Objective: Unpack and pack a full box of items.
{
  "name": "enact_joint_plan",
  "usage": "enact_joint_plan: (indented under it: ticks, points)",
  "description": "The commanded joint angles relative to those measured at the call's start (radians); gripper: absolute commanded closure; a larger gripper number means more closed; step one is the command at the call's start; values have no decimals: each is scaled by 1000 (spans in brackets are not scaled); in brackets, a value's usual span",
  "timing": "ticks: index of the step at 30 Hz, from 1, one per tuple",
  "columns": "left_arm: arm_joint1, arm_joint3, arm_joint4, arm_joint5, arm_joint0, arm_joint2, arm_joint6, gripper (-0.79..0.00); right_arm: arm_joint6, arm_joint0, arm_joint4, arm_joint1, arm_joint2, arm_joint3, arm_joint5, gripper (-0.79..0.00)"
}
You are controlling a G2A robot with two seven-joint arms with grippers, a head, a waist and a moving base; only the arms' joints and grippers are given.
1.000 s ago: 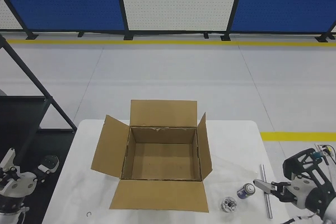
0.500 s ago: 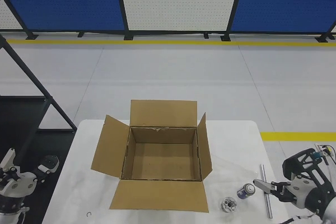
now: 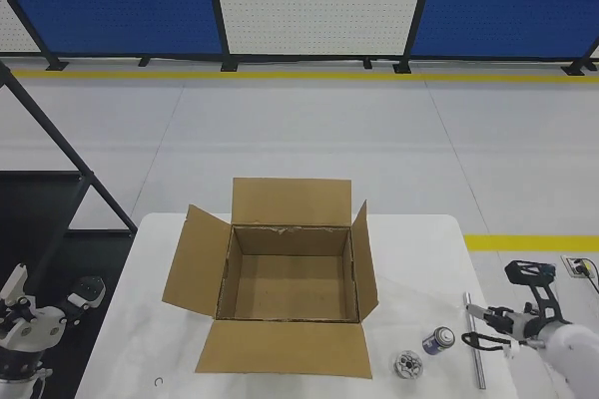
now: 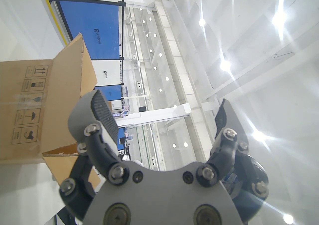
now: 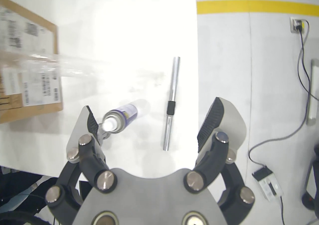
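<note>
Your right gripper (image 5: 153, 113) hangs wide open and empty, right of the box (image 3: 290, 284).
The can (image 5: 122, 116) stands just beside one finger, and the rod (image 5: 172, 103) lies under the gap, both right of the box's near corner. Your left gripper (image 4: 162, 105), left of the box, also gapes wide with nothing in it.

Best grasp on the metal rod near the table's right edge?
Pinch the rod from above, across its width, at mid-length by the black band. It lies flat on the table, long, thin and round, so a centred grip should keep it level. The spray can beside it stands clear.
</note>
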Motion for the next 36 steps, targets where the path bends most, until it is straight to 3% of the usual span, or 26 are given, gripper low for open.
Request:
enact_joint_plan:
  ticks: [1,15,27,29,30,33,36]
  points:
    - [0,0,0,0,0,0,0,-785,23,35,-53,2,-22,54,46,-785]
    - [1,-12,34,13,4,7,-3,-785,26,43,-75,1,-29,65,75,-785]
    - [5,-20,136,20,15,11,-17,-785,-17,59,-19,10,-57,244,-70,-785]
    - [5,-20,136,20,15,11,-17,-785,-23,64,-20,11,-65,262,-79,-548]
    - [5,-20,136,20,15,11,-17,-785,-25,66,-28,12,-70,272,-77,-508]
    - [5,-20,136,20,15,11,-17,-785,-29,75,-26,13,-83,293,-80,-517]
    - [5,-20,136,20,15,11,-17,-785,-30,82,-25,14,-91,312,-87,-453]
